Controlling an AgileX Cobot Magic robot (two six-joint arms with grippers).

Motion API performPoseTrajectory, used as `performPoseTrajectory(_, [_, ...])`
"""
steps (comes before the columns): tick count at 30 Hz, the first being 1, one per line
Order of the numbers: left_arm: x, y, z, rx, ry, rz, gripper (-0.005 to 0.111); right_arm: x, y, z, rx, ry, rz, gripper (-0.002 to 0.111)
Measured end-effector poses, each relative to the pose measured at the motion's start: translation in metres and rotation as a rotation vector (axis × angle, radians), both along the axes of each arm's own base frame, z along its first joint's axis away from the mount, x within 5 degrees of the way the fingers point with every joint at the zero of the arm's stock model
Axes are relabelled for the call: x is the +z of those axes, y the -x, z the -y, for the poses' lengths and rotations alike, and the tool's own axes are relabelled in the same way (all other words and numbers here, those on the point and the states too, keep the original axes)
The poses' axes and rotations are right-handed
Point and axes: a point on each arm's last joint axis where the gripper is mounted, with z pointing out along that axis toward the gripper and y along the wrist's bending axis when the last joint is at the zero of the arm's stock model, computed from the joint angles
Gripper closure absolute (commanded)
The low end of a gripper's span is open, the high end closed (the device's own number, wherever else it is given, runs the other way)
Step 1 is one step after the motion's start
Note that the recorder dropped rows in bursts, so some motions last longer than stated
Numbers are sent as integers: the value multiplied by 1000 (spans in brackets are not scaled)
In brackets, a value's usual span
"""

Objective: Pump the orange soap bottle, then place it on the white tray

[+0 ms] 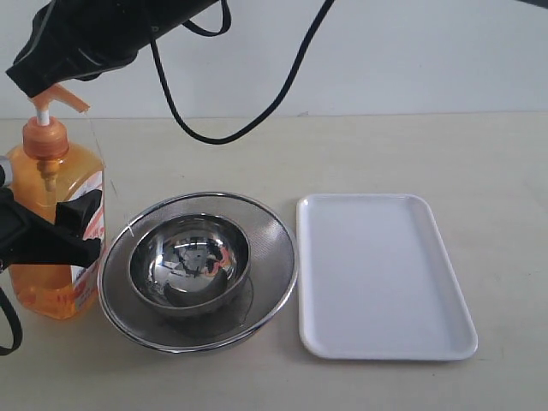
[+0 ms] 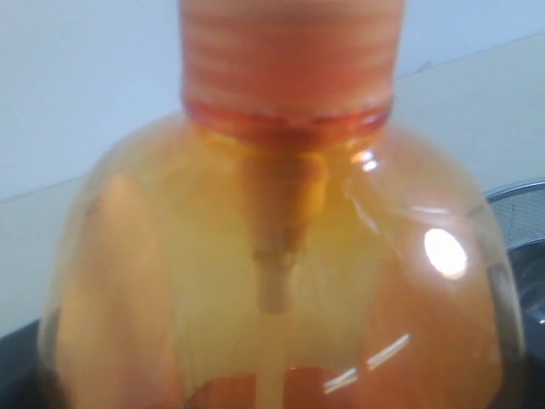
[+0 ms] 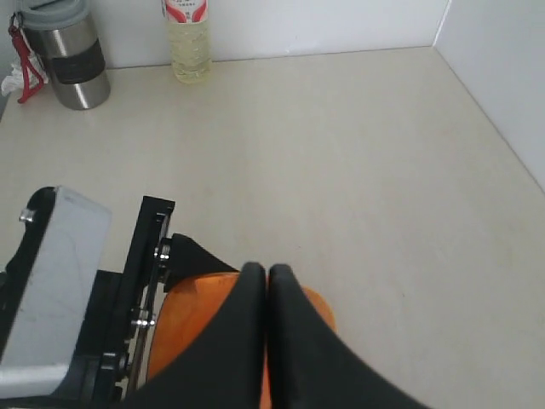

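The orange soap bottle (image 1: 47, 257) stands upright at the table's left, beside the steel bowls. My left gripper (image 1: 79, 228) is shut on its body from the left, and one black finger crosses the label. Up close, the bottle (image 2: 281, 281) fills the left wrist view and hides the fingers. My right gripper (image 1: 36, 86) comes down from the upper right and sits on top of the pump head (image 1: 70, 97). The white stem shows below the head. The right gripper (image 3: 266, 274) is shut, fingers pressed together over the orange pump head (image 3: 192, 315). The white tray (image 1: 381, 274) lies flat at the right.
A small steel bowl (image 1: 188, 261) sits inside a wide mesh strainer (image 1: 274, 248) between bottle and tray. Black cables (image 1: 257, 120) hang over the back of the table. A steel flask (image 3: 68, 60) and a yellow-liquid bottle (image 3: 189, 43) stand by the wall.
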Motion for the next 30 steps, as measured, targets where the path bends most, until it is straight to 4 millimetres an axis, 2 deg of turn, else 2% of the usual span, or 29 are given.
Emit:
performPoseTrajectory(15, [0,0,0,-2,-1,0,102,3,1,1,-4,-10,2,108])
performPoseTrajectory(25, [0,0,1,-22,-20,3,102,21,4,15,-31,24,143,108])
performPoseTrajectory(30, [0,0,2,-25,-20,4,102,24,5,19,-24,52,191,108])
